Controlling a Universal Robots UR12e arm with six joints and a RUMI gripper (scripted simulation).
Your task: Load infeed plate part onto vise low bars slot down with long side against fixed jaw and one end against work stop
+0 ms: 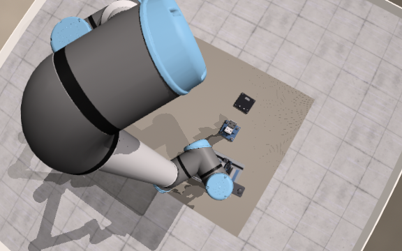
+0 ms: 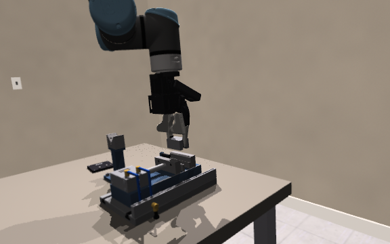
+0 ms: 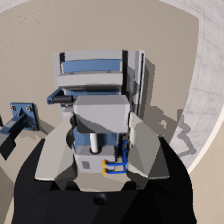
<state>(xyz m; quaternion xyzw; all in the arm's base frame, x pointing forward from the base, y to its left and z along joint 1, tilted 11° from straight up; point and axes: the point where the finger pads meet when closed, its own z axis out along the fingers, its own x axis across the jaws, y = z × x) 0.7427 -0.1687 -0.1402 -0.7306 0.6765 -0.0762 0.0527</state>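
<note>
Block (image 2: 175, 143) (image 3: 101, 114) is up in the air above the vise (image 2: 168, 179) (image 3: 91, 66), so not loaded yet. The gripper (image 2: 177, 141) (image 3: 102, 112) has it pinched, one finger at each end in the wrist shot. Looks pretty level to me, and its long side runs about the same way as the jaws. Can't make out the slot, so no clue from these which way it faces.

Right under it, the vise is open. Fixed jaw (image 2: 185, 158) (image 3: 90, 80) is at the end away from the air cylinder (image 2: 131, 177) (image 3: 95, 161), and the other jaw (image 2: 169, 165) sits on the rod (image 2: 156, 167) (image 3: 94, 143). Stop's the dark rod (image 3: 63, 99) poking in from the left in the wrist shot. Blue hoses (image 2: 139, 186) (image 3: 117, 164) loop off the cylinder's yellow fittings.

V-block (image 1: 229, 130) (image 2: 115, 141) is on its blue post beside the vise, nothing lying in it. Past that there's the black plate (image 1: 244, 103) (image 2: 100, 166), flat on the table (image 1: 274, 111) (image 2: 46, 200) (image 3: 175, 65). From the top, the arm (image 1: 131, 66) (image 2: 162, 34) covers the gripper and block completely.
</note>
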